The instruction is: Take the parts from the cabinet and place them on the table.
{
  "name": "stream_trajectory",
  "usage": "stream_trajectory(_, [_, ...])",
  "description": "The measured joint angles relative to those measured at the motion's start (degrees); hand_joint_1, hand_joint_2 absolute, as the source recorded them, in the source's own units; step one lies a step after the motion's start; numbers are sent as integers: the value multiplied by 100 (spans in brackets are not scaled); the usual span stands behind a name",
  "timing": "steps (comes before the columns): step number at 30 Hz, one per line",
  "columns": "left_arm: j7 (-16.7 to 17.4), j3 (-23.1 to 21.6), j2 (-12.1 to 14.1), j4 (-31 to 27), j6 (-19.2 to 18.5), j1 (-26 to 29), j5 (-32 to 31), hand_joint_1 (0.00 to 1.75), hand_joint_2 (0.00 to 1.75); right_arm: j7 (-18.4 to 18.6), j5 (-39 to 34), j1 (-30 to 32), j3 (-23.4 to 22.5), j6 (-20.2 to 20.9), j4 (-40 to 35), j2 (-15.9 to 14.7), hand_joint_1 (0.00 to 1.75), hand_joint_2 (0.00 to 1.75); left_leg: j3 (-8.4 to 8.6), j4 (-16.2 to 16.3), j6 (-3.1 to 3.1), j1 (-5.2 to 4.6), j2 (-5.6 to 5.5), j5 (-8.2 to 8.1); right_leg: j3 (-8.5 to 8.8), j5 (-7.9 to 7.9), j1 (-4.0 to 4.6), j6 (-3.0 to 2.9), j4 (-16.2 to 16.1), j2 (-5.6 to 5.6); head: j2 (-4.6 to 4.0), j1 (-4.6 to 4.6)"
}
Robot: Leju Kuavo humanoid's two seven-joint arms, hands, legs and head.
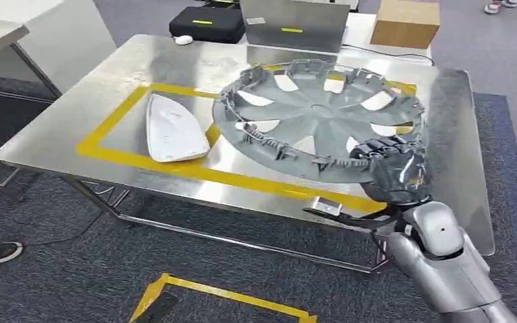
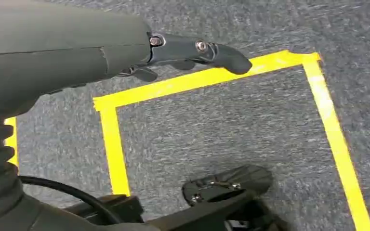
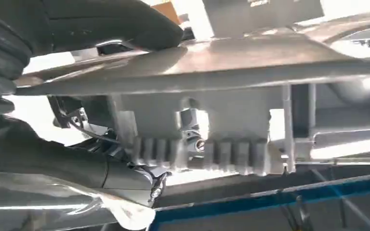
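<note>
1. Across the middle of the head view: steel desk (image 1: 74, 128), marked with a yellow tape rectangle (image 1: 108, 156).
2. Right of centre on that desk: grey wheel cover (image 1: 316, 118), ribbed inner side up, tilted, far edge low toward the desk and near edge raised; lies partly over the tape rectangle.
3. Lower right of the frame: right hand (image 1: 392, 168) on its silver arm, grasping the near rim of the wheel cover, dark fingers wrapped over the edge. In the right wrist view, the same rim (image 3: 207, 154) seen close, with its row of small ribs, thumb above and fingers below it.
4. Left of the wheel cover, inside the tape rectangle: white shell-shaped part (image 1: 171, 128), lying flat, near the wheel cover; touching or apart cannot be told.
5. Upper edge of the head view, beyond the desk: cardboard box (image 1: 405, 21), a grey panel (image 1: 295, 23) and a black case (image 1: 205, 23).
6. Left wrist view: left hand (image 2: 139, 48) hanging over grey carpet (image 2: 221, 130) with yellow floor tape (image 2: 111, 144), holding nothing, fingers stretched out and loose.
</note>
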Motion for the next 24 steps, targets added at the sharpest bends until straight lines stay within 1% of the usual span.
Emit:
stream_trajectory(2, [4,-57,-30,0,-11,-25,-24,0,175,15,-37,-180,74,42,238,46,175,175,-2,3,1,6,0,-2,-449,-377,-17,56,940,-4,0,-4])
stream_trajectory(3, [18,-59,-33,0,-11,-26,-26,0,175,18,-48,-222,98,44,315,66,175,175,-2,5,1,6,-1,-8,-635,-453,-23,78,1262,-7,0,0])
stream_trajectory(4, [18,-61,-35,0,-11,-21,-26,0,175,18,-51,-256,118,46,385,75,175,175,2,6,-2,12,-5,-10,-702,-386,-31,92,1317,-8,0,2])
stream_trajectory(5, [20,-66,-35,0,-13,-19,-33,0,175,22,-42,-293,142,66,434,86,175,175,8,8,-15,20,-15,-19,-641,-196,-43,110,1132,-10,0,-2])
stream_trajectory(6, [24,-83,-35,0,-24,-22,-68,0,175,64,-13,-355,175,138,519,103,175,175,11,28,-39,33,-27,-35,-447,109,-58,124,659,-14,0,0])
stream_trajectory(7, [33,-114,-37,0,-59,-29,-92,0,175,94,15,-434,208,222,610,120,175,175,11,65,-74,50,-33,-59,-209,387,-76,136,125,-19,0,0])
stream_trajectory(8, [46,-144,-33,0,-137,-35,-94,0,175,127,59,-537,240,306,732,134,175,175,-5,121,-126,43,-37,-98,-30,471,-92,159,-295,-25,0,5])
stream_trajectory(9, [70,-166,-31,-2,-225,-57,-94,0,175,151,70,-657,291,387,887,182,175,175,-62,193,-161,12,-41,-122,88,392,-57,120,-389,-4,0,22])
stream_trajectory(10, [97,-190,-33,-2,-280,-59,-98,0,175,197,74,-734,321,452,1029,234,175,175,-89,188,-179,15,-39,-102,47,405,-54,47,-337,5,0,-2])
stream_trajectory(12, [118,-230,-33,-2,-323,-59,-127,0,175,307,122,-927,376,580,1350,337,175,175,-87,188,-218,26,-34,-77,19,419,-34,-8,-322,21,0,4])
stream_trajectory(13, [118,-247,-31,-2,-323,-75,-138,0,175,381,146,-1044,394,643,1567,406,175,175,-92,204,-233,26,-36,-98,28,442,-68,-46,-345,16,0,4])
stream_trajectory(14, [118,-263,-33,-4,-326,-88,-140,0,175,446,142,-1142,398,674,1739,464,175,175,-126,276,-272,33,-24,-179,38,449,-77,-82,-356,2,0,4])
stream_trajectory(15, [118,-306,-33,-4,-328,-108,-144,0,175,521,129,-1232,402,691,1910,527,175,175,-224,523,-309,35,-18,-343,36,456,-79,-108,-356,-10,0,-29])
stream_trajectory(16, [118,-332,-31,-4,-339,-118,-147,0,175,579,116,-1294,402,715,2079,586,175,175,-386,903,-332,49,-18,-542,29,456,-76,-138,-356,-15,0,-35])
stream_trajectory(17, [118,-346,-31,-7,-339,-121,-147,0,175,606,116,-1346,405,728,2183,615,175,175,-577,1342,-349,57,-17,-731,25,457,-71,-144,-355,-25,0,-33])
stream_trajectory(18, [129,-354,-31,-7,-362,-113,-147,0,175,647,111,-1426,409,745,2356,664,175,175,-753,1751,-358,61,-17,-870,24,456,-67,-146,-354,-26,0,-33])
stream_trajectory(19, [142,-361,-31,-7,-383,-109,-147,0,175,671,105,-1512,413,748,2511,706,175,175,-817,1907,-356,62,-17,-871,25,455,-65,-147,-352,-24,0,-37])
stream_trajectory(20, [160,-381,-31,-7,-402,-111,-147,0,175,689,102,-1593,418,754,2675,748,175,175,-770,1809,-341,62,-18,-745,29,456,-63,-147,-352,-21,0,-35])
stream_trajectory(21, [175,-400,-31,-7,-406,-121,-147,0,175,728,98,-1654,418,767,2809,787,175,175,-634,1489,-317,61,-17,-516,33,456,-57,-146,-352,-19,0,-37])
stream_trajectory(23, [199,-433,-31,-15,-424,-126,-147,0,175,809,102,-1766,416,837,2980,853,175,175,-201,544,-239,54,-18,-33,51,455,-52,-144,-353,-19,0,-35])
stream_trajectory(24, [221,-464,-26,-15,-431,-133,-147,0,175,886,109,-1849,409,890,3116,908,175,175,-85,353,-204,36,-19,-96,31,462,-48,-128,-362,-17,0,-31])
